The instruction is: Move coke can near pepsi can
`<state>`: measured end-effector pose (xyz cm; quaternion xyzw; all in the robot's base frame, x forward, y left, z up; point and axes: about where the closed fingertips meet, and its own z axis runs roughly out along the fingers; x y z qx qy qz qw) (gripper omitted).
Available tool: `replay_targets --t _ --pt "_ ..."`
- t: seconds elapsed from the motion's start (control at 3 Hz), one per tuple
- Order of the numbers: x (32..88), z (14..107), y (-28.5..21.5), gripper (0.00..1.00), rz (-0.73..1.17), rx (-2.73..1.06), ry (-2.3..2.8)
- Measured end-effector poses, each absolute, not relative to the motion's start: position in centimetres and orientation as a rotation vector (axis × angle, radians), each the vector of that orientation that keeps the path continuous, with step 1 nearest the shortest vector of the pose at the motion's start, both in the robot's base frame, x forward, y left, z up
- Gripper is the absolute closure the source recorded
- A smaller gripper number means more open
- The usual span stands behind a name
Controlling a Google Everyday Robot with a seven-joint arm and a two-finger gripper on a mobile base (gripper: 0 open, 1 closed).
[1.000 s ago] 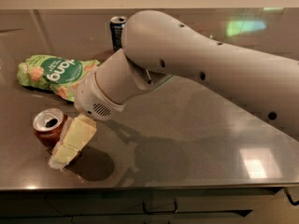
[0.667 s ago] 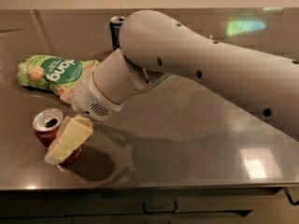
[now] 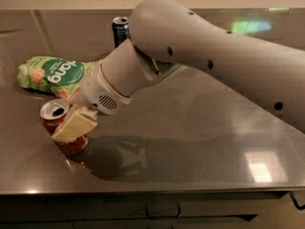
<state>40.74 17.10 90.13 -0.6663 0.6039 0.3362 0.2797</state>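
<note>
The red coke can is at the front left of the grey counter, tilted with its silver top leaning left. My gripper reaches down to it from the right. One cream finger lies across the can's front and the other is hidden behind it, so the gripper is closing on the can. The dark blue pepsi can stands upright at the back of the counter, partly behind my arm and well away from the coke can.
A green snack bag lies at the left, just behind the coke can. My large grey arm spans the counter from the right. The counter's front edge runs just below the can.
The gripper has closed in over the coke can, one finger now across its front. The can has shifted slightly right and back. The pepsi can and bag have not moved.
</note>
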Motion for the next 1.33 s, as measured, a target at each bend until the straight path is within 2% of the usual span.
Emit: replay_targets --t 0.33,0.67,1.33 --pt "43.1 91.3 15.1 0.87 0.855 -1.738 1.673" --pt "47.3 92.2 12.2 1.00 0.760 -1.645 1.757" --pt "58.1 92.9 6.5 1.00 0.587 -1.399 1.886"
